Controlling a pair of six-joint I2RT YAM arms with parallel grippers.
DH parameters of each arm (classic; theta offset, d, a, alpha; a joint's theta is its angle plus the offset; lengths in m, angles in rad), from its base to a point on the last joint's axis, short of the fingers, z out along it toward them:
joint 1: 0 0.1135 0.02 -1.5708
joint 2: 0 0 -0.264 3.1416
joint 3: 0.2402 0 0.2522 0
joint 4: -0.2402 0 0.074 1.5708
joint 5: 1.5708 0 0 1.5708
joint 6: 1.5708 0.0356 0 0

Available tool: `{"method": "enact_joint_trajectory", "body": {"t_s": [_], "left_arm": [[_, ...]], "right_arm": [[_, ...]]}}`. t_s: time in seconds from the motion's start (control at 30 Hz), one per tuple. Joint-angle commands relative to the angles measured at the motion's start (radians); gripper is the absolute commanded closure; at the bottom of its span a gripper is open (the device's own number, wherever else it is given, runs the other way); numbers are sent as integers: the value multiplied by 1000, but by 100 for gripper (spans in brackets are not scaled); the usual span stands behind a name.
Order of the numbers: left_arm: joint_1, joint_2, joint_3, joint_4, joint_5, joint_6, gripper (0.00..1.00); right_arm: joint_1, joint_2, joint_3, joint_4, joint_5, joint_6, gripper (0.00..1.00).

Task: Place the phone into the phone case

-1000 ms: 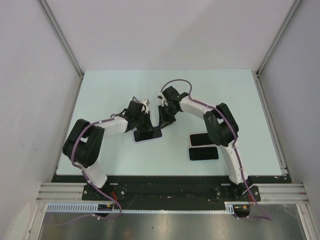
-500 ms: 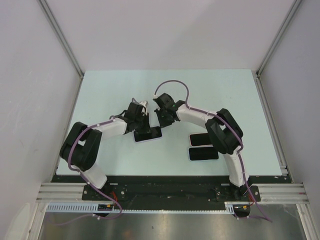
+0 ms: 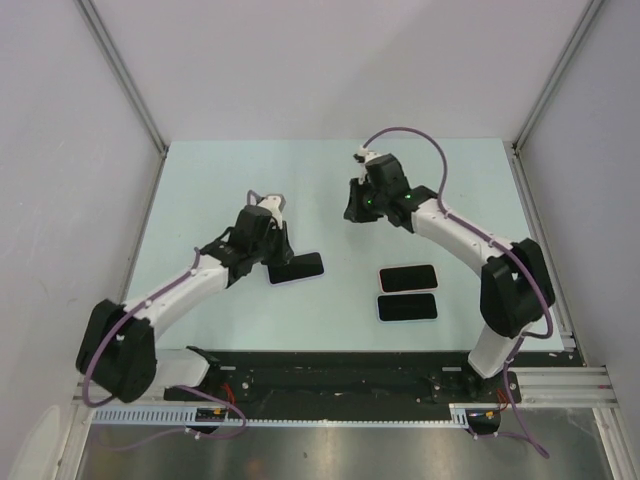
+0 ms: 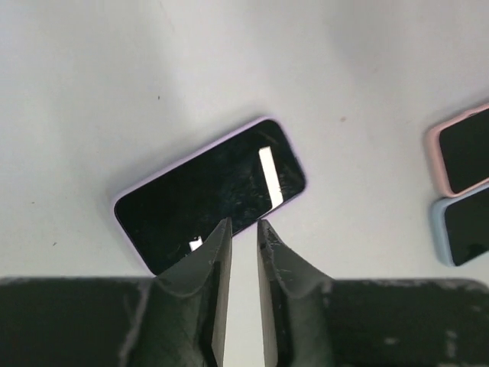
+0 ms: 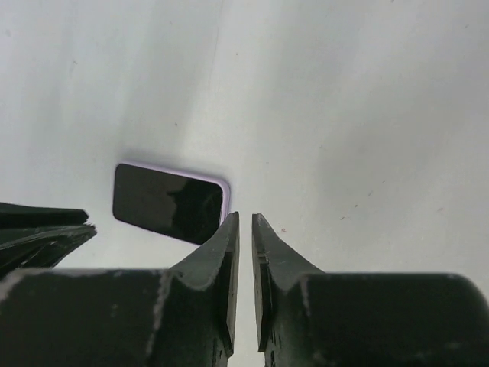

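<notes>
Phone (image 3: 295, 268) lying on table (image 3: 200, 180), probably seated in lilac case (image 4: 187, 158).
Left gripper (image 4: 243, 225) hovering above it, jaws barely parted, empty; right gripper (image 5: 244, 218) well apart, closed, empty. If so, nothing remaining.

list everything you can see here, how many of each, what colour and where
phone in lilac case: 1, black screen, lilac rim, flat at table centre, just ahead of the left jaws
pink phone case: 1, pink rim, black face, right of centre
blue phone case: 1, pale blue rim, black face, just nearer than the pink one
table: 1, pale mint
left arm: 1, white and black, jaws slightly apart, empty
right arm: 1, white and black, reaching to the far middle, jaws nearly shut, empty
</notes>
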Motion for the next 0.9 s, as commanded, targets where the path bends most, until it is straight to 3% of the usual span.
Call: {"method": "enact_joint_trajectory", "body": {"t_s": [0.0, 0.1, 0.13, 0.23, 0.33, 0.57, 0.67, 0.77, 0.87], "left_arm": [[-7, -152, -17, 10, -26, 33, 73], [-7, -244, -20, 12, -26, 31, 62], [-7, -268, -20, 12, -20, 33, 58], [-5, -349, -19, 17, -4, 33, 48], [-5, -419, -12, 20, -6, 27, 40], [-5, -528, 0, 21, -17, 2, 7], [-5, -544, 6, 23, -15, -7, 0], [-4, -556, 11, 27, -15, -32, 0], [-5, -562, 17, 33, -13, -38, 0]], "right_arm": [[-68, -77, -61, 78, -143, 54, 83], [-99, -124, -110, 121, -196, 71, 79], [-102, -140, -126, 131, -207, 74, 69], [-128, -206, -186, 183, -254, 101, 56], [-159, -267, -228, 208, -279, 121, 50], [-260, -440, -328, 223, -303, 140, 25], [-305, -527, -358, 210, -273, 144, 15], [-332, -632, -389, 211, -209, 143, 2], [-349, -701, -407, 216, -187, 132, 0]]}}
